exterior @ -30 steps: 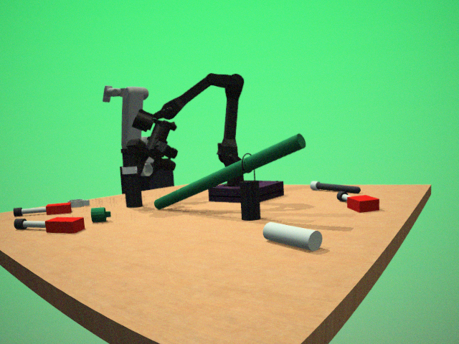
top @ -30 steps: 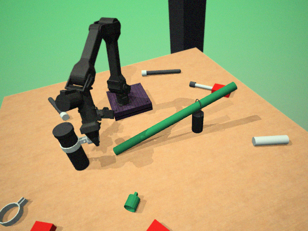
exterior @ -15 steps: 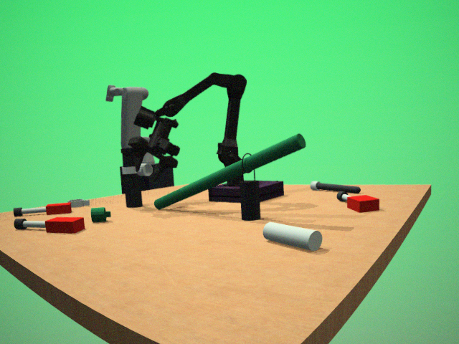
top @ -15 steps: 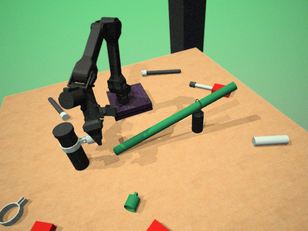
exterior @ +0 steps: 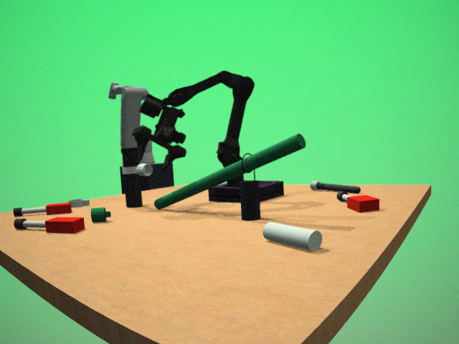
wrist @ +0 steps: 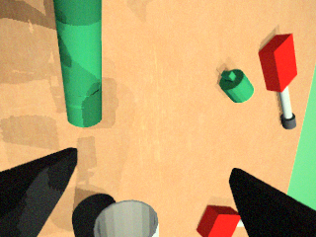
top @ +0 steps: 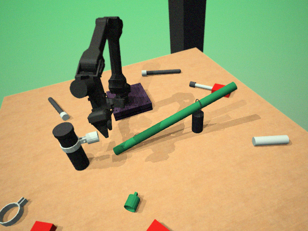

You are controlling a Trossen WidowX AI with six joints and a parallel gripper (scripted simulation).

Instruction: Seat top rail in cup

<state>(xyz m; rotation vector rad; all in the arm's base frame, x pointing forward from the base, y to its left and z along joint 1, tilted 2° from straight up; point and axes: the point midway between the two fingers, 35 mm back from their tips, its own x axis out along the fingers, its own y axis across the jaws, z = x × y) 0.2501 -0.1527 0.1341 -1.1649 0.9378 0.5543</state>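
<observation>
The green rail (top: pixel 173 118) (exterior: pixel 211 180) (wrist: pixel 81 54) slopes through the wire loop (exterior: pixel 242 163) on the short black post (top: pixel 197 122) (exterior: pixel 250 200). Its low end is at the table, outside and below the pale rail-end cup (top: pixel 92 137) (exterior: pixel 144 169) (wrist: pixel 127 222). The cup hangs on the brace band (top: pixel 70 148) (exterior: pixel 128 170), which sits high around the big black post (top: pixel 78 159) (exterior: pixel 133 192), below its cap (top: pixel 63 129). My gripper (top: pixel 108 133) (exterior: pixel 154 163) (wrist: pixel 156 165) is wide open and empty, near the cup and above the rail's low end, apart from the rail.
A green cup (top: pixel 132 202) (exterior: pixel 98 214) (wrist: pixel 238 88) and a loose grey band (top: pixel 9 213) lie on the table. Red-headed tools (exterior: pixel 64 224) (wrist: pixel 278 64) lie near the edges. A white cylinder (top: pixel 270 140) (exterior: pixel 292 236) lies beyond the short post. Dark rods (top: pixel 162 71) (top: pixel 56 106) flank the arm's base.
</observation>
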